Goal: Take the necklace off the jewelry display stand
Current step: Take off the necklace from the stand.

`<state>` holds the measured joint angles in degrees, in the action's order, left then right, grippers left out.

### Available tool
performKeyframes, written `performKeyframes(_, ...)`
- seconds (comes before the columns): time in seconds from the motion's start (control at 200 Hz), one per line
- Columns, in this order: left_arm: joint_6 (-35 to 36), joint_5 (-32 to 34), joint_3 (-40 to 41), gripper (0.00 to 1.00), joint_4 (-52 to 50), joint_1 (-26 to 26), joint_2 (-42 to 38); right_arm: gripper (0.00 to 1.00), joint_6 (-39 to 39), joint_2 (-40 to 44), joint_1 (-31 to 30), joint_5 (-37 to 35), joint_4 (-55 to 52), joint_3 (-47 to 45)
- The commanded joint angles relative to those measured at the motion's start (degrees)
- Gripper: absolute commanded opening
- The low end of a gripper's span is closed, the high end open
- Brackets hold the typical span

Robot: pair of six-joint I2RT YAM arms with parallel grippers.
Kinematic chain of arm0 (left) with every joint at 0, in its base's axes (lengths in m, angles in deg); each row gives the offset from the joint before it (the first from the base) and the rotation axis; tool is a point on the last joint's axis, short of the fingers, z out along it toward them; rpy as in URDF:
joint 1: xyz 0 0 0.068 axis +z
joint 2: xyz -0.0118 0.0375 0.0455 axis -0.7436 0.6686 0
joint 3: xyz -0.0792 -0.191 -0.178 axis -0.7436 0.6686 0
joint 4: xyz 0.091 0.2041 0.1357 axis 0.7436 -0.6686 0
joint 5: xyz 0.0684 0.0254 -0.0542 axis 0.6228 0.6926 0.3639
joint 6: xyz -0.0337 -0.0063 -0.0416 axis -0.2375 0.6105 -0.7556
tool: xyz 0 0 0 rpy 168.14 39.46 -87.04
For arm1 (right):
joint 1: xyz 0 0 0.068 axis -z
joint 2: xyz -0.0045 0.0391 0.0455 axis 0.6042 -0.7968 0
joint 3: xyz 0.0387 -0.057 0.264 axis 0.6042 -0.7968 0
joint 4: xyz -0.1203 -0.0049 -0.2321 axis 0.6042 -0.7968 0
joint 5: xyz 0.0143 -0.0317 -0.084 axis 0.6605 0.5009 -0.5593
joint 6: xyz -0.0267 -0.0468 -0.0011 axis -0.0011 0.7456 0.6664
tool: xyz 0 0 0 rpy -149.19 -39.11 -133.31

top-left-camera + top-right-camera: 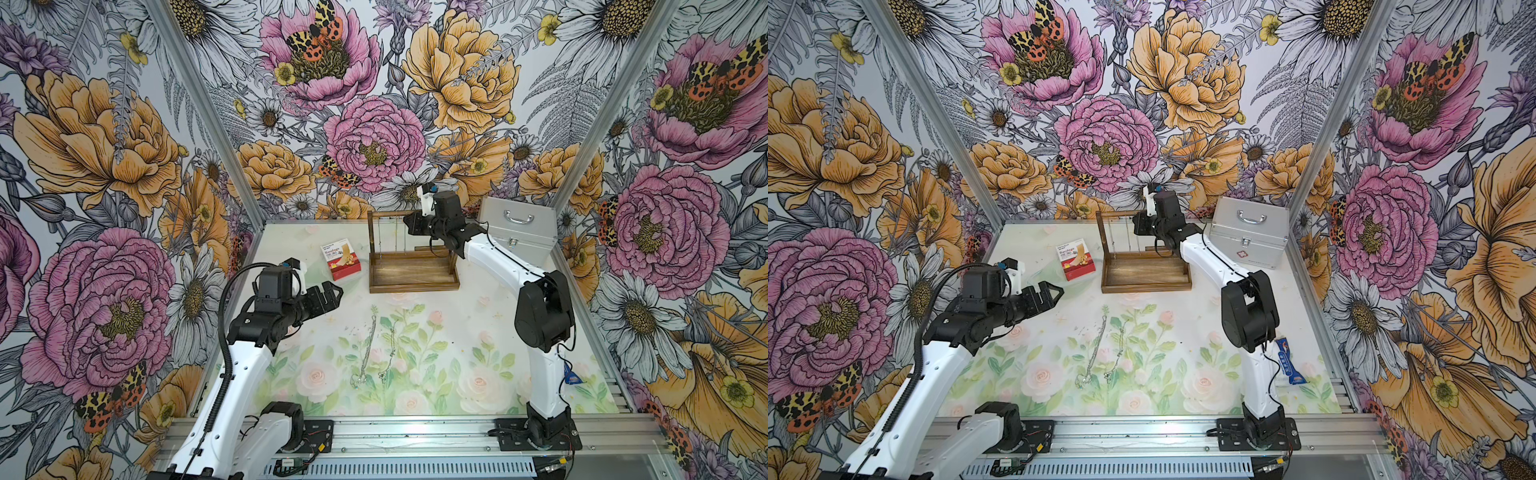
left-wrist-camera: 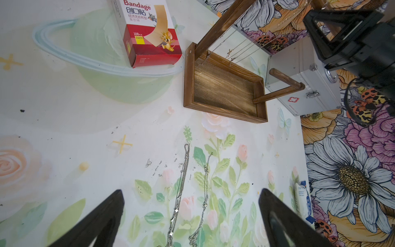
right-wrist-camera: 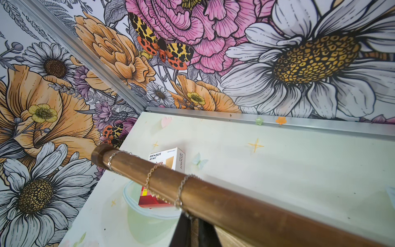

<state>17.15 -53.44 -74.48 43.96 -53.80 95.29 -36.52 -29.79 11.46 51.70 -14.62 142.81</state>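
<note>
- Floral wallpaper walls close round a pastel flower-print mat (image 1: 478,332); the jewelry display stand (image 1: 415,286) sits at its far middle, its tray below my right gripper (image 3: 192,221).
- My right gripper is pinched narrow just beneath the top rod (image 3: 235,205); the necklace (image 3: 181,188) nearest my fingers loops over the rod and runs down into the pinch, so I judge it caught.
- Two other chains (image 3: 149,177) hang beyond my fingertips, toward the rod's capped end; I should draw away from them, back toward my wrist, where I judge the open end lies; it is hidden.
- Lift a little first so the loop rides slack; pull along the rod, not across it, or the light stand may tip.
- My left gripper (image 2: 190,190) hangs spread wide and empty, well apart from the stand, above two laid-out chains (image 2: 182,181) on the mat; it could steady the tray if needed.
</note>
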Motion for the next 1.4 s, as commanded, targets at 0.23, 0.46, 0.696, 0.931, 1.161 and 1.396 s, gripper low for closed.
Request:
performKeyframes(0.23, 0.19, -1.69, 0.92, 0.99, 1.31, 0.48, -0.76, 0.0, 1.57, 0.77, -0.56, -1.56, 0.54, 0.91)
performKeyframes(0.46, 0.2, -1.78, 1.02, 0.99, 1.4, 0.46, -0.68, 0.0, 3.39, 3.99, -0.5, -4.26, 0.63, -1.76)
performKeyframes(0.696, 0.21, -1.86, 1.09, 0.98, 1.4, 0.43, -0.59, 0.0, 4.65, 7.5, 0.31, -6.42, 0.9, -5.34)
performKeyframes(0.931, 0.2, -1.81, 1.1, 0.99, 1.45, 0.41, -0.42, 0.0, 4.44, 10.94, 2.36, -7.02, 2.48, -9.44)
performKeyframes(1.161, 0.15, -1.7, 1.1, 0.99, 1.45, 0.45, -0.31, 0.0, 3.74, 13.78, 4.82, -7.18, 4.11, -13.16)
performKeyframes(1.396, 0.19, -1.69, 1.15, 0.99, 1.48, 0.43, -0.24, 0.0, 2.43, 14.91, 7.54, -6.33, 5.61, -15.34)
